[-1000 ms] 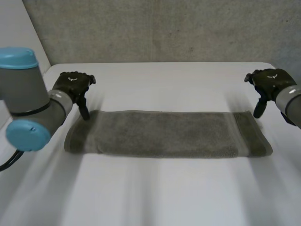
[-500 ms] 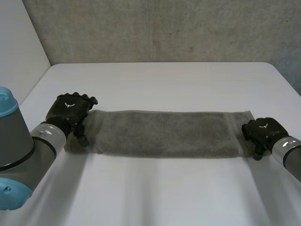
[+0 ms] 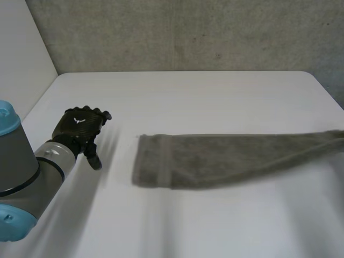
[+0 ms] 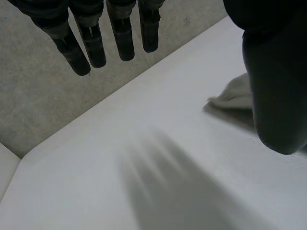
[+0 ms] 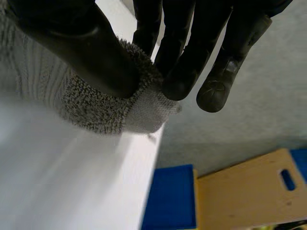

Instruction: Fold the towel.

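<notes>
Grey towel (image 3: 215,158) now lies across the right half of the table (image 3: 188,97). Half a second ago it was stretched flat between both hands. Its left end, then under the left hand (image 3: 80,126), has slid well away from it, and bare tabletop shows between them. The cloth also tapers toward the right, where before it was an even strip. The left hand sits where it did, near the table's left edge. In the left wrist view its fingers (image 4: 96,43) hang straight and apart from the thumb, holding nothing, with the table below them.

In the right wrist view the right hand (image 5: 86,52) pinches a corner of the towel (image 5: 110,110) between thumb and fingers, right at the table's edge. Past that edge are a blue panel (image 5: 172,201) and a wooden board (image 5: 240,187) with a slot.

The towel's right end is cut off by the edge of the head view. The left thumb hides all but a pale tip of the towel (image 4: 235,96) in the left wrist view. The right thumb covers part of the pinched corner, and that corner is lifted off the table.
</notes>
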Motion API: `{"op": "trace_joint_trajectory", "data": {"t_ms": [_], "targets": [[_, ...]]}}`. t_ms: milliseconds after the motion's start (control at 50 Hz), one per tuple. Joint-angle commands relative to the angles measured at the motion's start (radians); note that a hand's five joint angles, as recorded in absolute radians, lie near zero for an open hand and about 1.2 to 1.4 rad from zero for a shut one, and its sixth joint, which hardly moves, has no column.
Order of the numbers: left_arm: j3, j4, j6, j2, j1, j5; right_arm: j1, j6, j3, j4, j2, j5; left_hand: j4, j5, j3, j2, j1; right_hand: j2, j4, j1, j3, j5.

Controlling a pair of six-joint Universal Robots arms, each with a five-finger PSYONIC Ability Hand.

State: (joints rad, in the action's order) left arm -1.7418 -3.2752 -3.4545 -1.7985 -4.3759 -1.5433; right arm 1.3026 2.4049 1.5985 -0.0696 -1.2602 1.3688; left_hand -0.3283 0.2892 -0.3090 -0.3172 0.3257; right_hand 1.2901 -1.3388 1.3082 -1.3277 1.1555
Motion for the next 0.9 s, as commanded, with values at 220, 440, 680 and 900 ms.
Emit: {"op": "trace_joint_trajectory", "data": {"t_ms": [220, 440, 680, 900], "targets": [[0.004, -0.001, -0.002, 0.001, 0.009, -0.003, 0.731, 0.146, -0.365, 0.151, 0.094, 0.003, 0.088, -0.224, 0.069, 0.077, -0.086, 0.106, -0.058, 0.088, -0.069, 0.066], [0.018, -0.004, -0.003, -0.012, 0.036, -0.005, 1.027, 0.143, -0.436, 0.152, 0.372, 0.088, 0.088, -0.224, 0.069, 0.077, -0.086, 0.037, 0.011, 0.019, 0.0, -0.002], [0.1, -0.021, -0.006, -0.058, 0.102, -0.006, 0.928, 0.257, -0.298, 0.106, 0.217, 0.115, 0.085, -0.221, 0.066, 0.074, -0.083, -1.116, 1.164, -1.134, 1.153, -1.155], [0.148, -0.021, -0.006, -0.113, 0.17, -0.011, 0.678, 0.26, 0.182, -0.042, 0.007, 0.102, 0.085, -0.221, 0.066, 0.074, -0.083, -1.116, 1.164, -1.134, 1.153, -1.155]]}}
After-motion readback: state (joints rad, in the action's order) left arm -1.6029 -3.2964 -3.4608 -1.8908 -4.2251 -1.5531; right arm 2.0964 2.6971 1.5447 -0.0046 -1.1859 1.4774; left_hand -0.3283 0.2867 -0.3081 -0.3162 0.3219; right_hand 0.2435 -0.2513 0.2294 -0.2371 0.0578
